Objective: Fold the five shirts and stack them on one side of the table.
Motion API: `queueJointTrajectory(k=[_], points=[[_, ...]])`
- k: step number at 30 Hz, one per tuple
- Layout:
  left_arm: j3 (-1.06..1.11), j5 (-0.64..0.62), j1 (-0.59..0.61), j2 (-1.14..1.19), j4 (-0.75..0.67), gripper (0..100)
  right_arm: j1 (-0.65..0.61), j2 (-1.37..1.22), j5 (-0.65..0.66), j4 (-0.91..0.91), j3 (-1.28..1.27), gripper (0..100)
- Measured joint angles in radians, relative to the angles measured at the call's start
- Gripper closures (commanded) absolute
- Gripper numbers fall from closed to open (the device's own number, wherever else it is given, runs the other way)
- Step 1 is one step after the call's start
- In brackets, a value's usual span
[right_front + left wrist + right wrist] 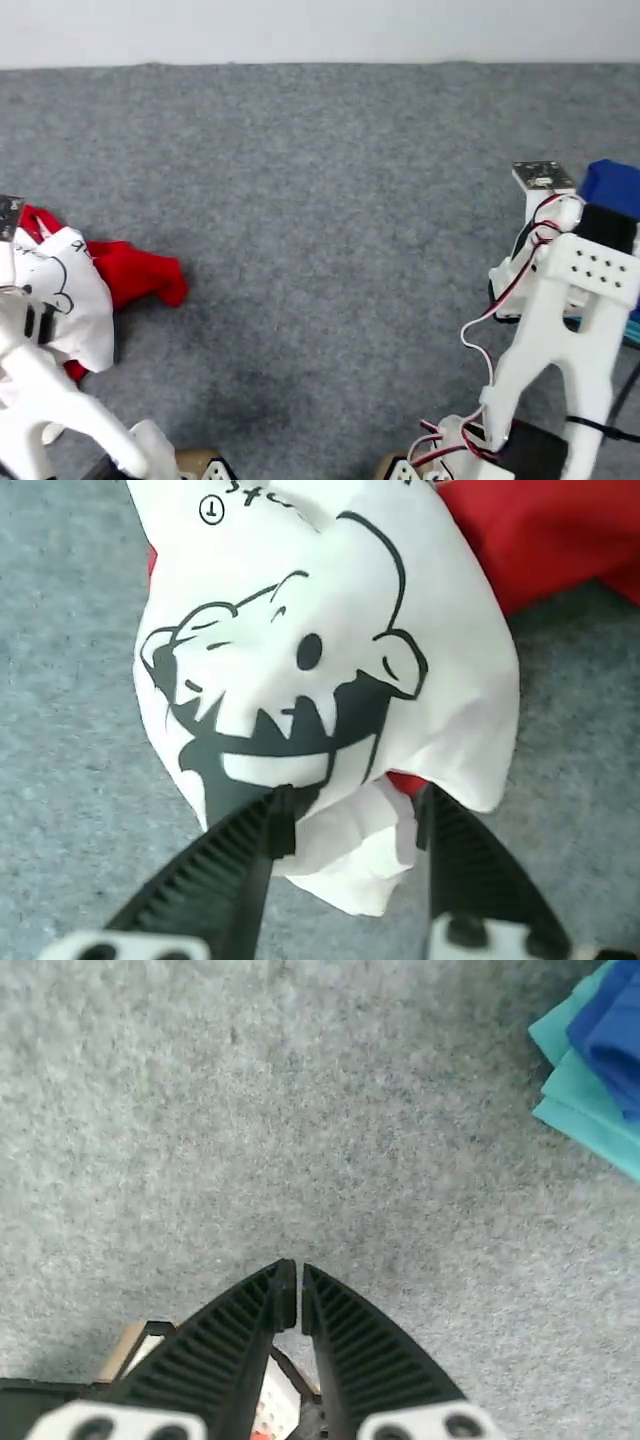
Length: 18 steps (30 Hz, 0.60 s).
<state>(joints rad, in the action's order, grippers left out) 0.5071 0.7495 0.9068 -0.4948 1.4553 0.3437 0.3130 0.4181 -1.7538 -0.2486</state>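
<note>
The high camera looked steeply down over the grey table (330,200) toward the far wall (320,30). The left wrist camera hung close above the white shirt (320,660) and red shirt (540,530), both also seen at the overhead view's left edge. The right wrist camera faced down at bare table beside the blue shirt (610,1030), which lay at the overhead view's right edge.

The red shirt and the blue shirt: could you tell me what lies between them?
Bare grey table, then the right arm by the blue shirt, per the high view.
</note>
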Motion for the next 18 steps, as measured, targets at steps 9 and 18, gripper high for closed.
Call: queueJointTrajectory(k=[9, 18], points=[[0.083, 0.021, -0.126, 0.207, 0.002, 79, 0.0, 0.0, -0.025, 0.0, -0.003, 99.0], [0.078, -0.075, -0.241, 0.423, -0.11, 98, 0.0, 0.0, -0.026, 0.0, -0.003, 99.0]])
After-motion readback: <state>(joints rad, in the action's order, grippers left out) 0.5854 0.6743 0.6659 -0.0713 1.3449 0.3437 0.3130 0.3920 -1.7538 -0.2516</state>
